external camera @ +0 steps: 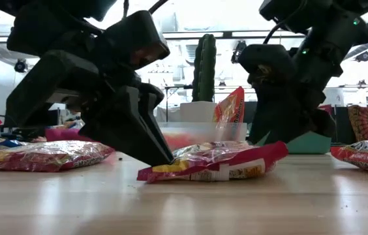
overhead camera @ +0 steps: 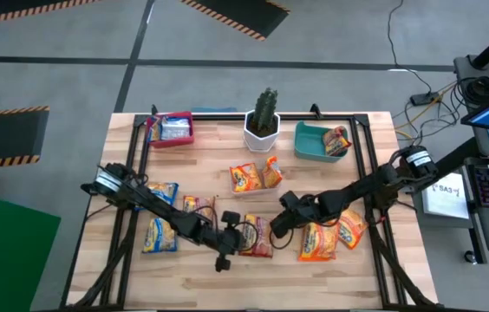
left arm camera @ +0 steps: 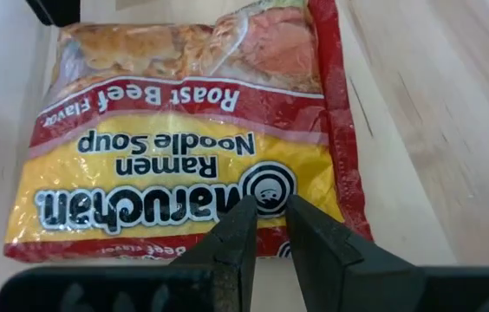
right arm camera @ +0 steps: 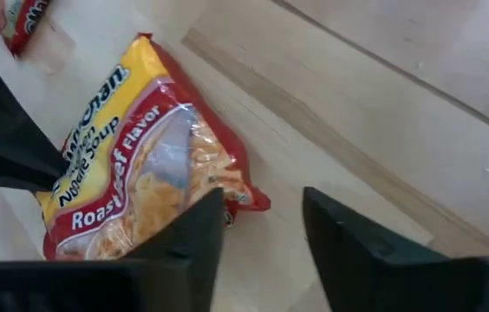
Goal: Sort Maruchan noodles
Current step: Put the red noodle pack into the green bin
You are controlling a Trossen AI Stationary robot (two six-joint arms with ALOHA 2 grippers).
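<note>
Roast-beef noodle packet (left arm camera: pixel 184 130): glossy, crinkled plastic film, light glare. Table (right arm camera: pixel 418 113): pale wood, smooth, faint grain, matt sheen. Left gripper (left arm camera: pixel 268 227) fingers: dark, matt, hard plastic look.

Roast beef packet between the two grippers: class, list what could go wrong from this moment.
1. The left gripper pinches only the edge of the roast beef packet; the slick wrapper could slip out when lifted.
2. The right gripper hangs open at the packet's other end, close to the left arm; the two could collide.
3. Other noodle packets lie nearby and might get knocked aside.
</note>
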